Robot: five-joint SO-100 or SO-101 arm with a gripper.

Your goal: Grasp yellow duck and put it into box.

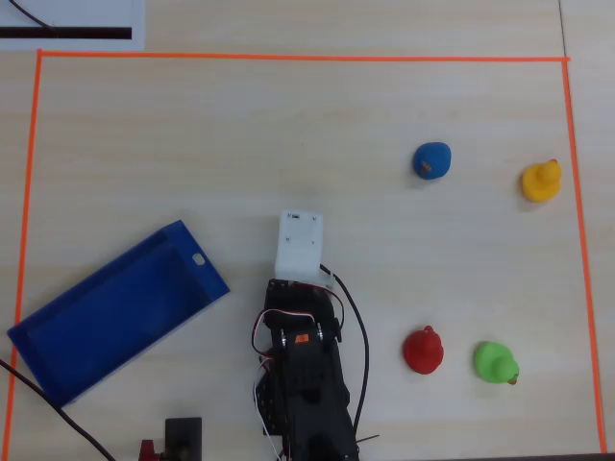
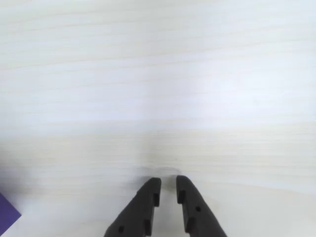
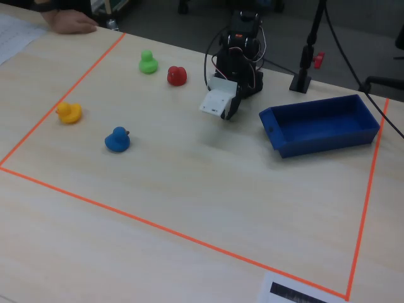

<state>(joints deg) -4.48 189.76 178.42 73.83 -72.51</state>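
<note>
- Overhead view: my arm [image 1: 306, 384] reaches up from the bottom edge, with its white wrist block [image 1: 301, 245] near the middle of the pale wooden surface [image 1: 240, 144].
- My jaws are hidden under that block here, so this view does not tell me how they stand.
- The yellow duck [image 1: 540, 181] sits far to the right, just inside the right run of the orange tape border [image 1: 288, 57], well apart from me.
- The blue duck [image 1: 431, 160] lies to the left of the yellow one. The red duck [image 1: 423, 350] and the green duck [image 1: 495, 363] sit side by side lower right.
- The box [image 1: 58, 375] lies at an angle in the lower left, nothing inside it, with a small hole in its upper-right end.

- Wrist view: my jaws come in from the bottom edge as two dark fingertips [image 2: 150, 190], nearly together with only a narrow slit between them and nothing in it.
- Bare surface fills the rest of this view. A sliver of blue-purple shows at the lower left corner; I cannot tell for sure what it is.

- Fixed view: my arm stands at the far side, wrist block tipped down toward the surface without touching any duck.
- The yellow duck [image 3: 69, 112] is at the far left by the tape, the blue duck [image 3: 117, 140] near it to the right.
- The green duck [image 3: 148, 62] and the red duck [image 3: 177, 75] sit close together to the left of my arm.
- The box [image 3: 315, 142] lies to the right of my arm, its floor bare.
- A person's hand [image 3: 71, 23] rests at the top left corner, outside the tape.
</note>
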